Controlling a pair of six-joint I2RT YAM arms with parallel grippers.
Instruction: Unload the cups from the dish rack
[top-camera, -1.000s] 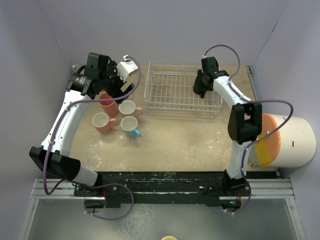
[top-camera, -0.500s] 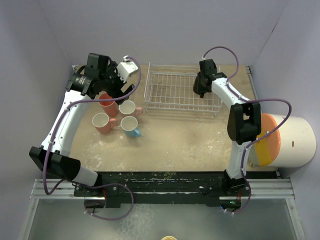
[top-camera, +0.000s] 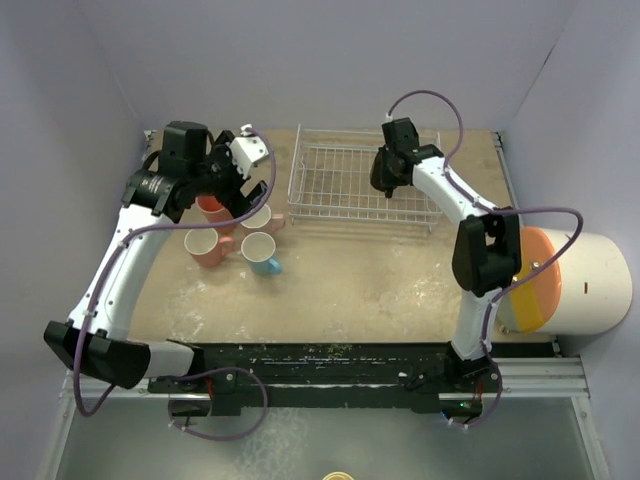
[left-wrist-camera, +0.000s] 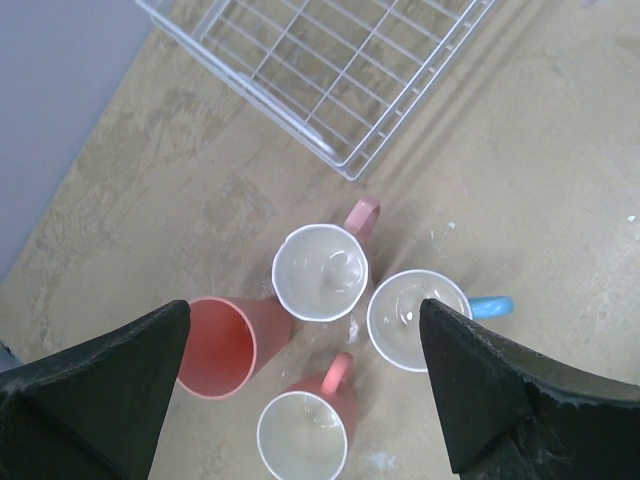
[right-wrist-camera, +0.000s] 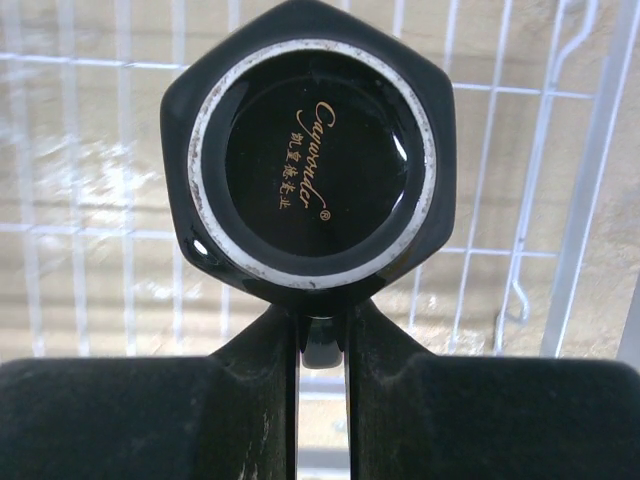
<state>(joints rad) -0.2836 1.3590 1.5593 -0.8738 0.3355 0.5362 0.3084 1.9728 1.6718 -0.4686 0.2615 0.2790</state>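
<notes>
Pinching the handle of the black cup (right-wrist-camera: 310, 150) between nearly closed right fingers (right-wrist-camera: 385, 350), base up over the dish rack (top-camera: 365, 215), handle toward the wrist, well right of the four cups (left-wrist-camera: 320, 272) on the tabletop (top-camera: 380, 270) under the wide-spread, empty left fingers (left-wrist-camera: 100, 380).

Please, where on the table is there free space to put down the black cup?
For the black cup, the widest bare tabletop lies in front of the dish rack, between the light blue cup and the white cylinder. Left of the rack is crowded: three pink cups and the blue one stand close together.
</notes>
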